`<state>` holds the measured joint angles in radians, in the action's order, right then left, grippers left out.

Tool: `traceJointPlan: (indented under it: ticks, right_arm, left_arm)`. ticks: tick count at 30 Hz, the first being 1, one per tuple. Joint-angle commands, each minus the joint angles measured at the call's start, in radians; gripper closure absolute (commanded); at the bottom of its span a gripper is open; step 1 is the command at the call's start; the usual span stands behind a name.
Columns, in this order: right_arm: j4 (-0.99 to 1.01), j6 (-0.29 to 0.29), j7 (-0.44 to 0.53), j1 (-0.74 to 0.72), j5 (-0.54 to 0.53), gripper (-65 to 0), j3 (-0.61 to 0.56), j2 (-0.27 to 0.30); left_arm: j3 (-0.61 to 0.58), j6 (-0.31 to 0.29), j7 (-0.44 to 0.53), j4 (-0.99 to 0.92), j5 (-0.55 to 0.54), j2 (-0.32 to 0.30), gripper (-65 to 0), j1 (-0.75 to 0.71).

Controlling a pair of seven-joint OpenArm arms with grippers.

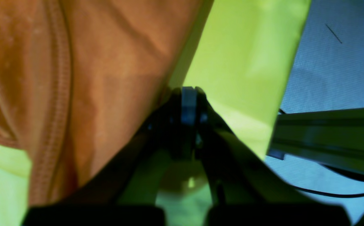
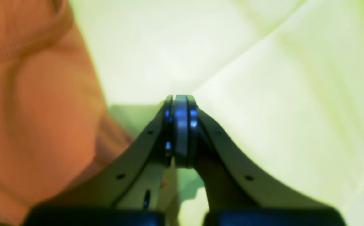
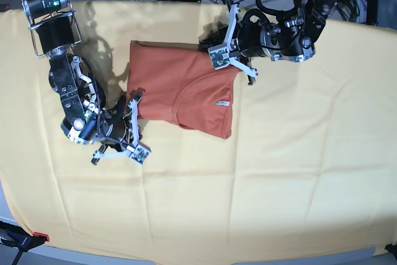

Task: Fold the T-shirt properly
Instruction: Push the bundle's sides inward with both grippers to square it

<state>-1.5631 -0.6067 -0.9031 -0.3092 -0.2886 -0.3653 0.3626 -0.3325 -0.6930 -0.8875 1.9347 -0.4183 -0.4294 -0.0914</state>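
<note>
T-shirt [image 3: 180,88] is held partly folded above yellow cloth [image 3: 298,166] on bench. Left gripper [image 3: 232,60] at shirt's top right edge, right gripper [image 3: 130,122] at its lower left corner; both jaws pressed together, pinching the shirt. Next fold: pinch edges evenly, lift together, keep hem straight.

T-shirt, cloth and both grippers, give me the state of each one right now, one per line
T-shirt: folded into a compact shape, held above the cloth by both grippers, white tag showing.
Yellow cloth: spread out under the shirt, creased.
Left gripper: shut, at the shirt's far edge.
Right gripper: shut, at the shirt's near left corner.
</note>
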Motion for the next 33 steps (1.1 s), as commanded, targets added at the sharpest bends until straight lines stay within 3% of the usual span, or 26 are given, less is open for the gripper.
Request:
traceJointPlan:
  ticks: [1,6,17,22,28,33]
  right_arm:
    - [-0.016,0.0,0.01,-0.028,-0.009,0.0,0.006,0.007]
    - [-0.016,-0.049,-0.086,-0.04,-0.148,0.0,0.006,0.007]
    - [-0.018,-0.048,-0.271,-0.034,-0.377,0.0,0.006,0.121]
    - [-0.019,-0.048,-0.38,-0.034,-0.509,0.0,0.006,0.139]
    - [-0.019,-0.048,-0.478,-0.031,-0.645,0.0,0.006,0.139]
    - [-0.019,-0.045,-0.493,-0.031,-0.744,0.0,0.006,0.139]
  left_arm:
    - [0.005,0.008,0.04,0.009,-0.003,-0.003,0.0,0.013]
    - [0.005,0.024,0.051,-0.054,0.001,0.001,0.0,0.054]
    - [0.003,0.028,0.075,-0.225,-0.005,0.011,0.0,0.185]
    - [-0.016,0.028,0.111,-0.293,-0.002,0.011,0.0,0.282]
    - [-0.105,0.034,0.231,-0.488,0.071,0.018,0.0,0.42]
    - [-0.173,0.079,0.306,-0.644,0.134,0.078,0.0,0.509]
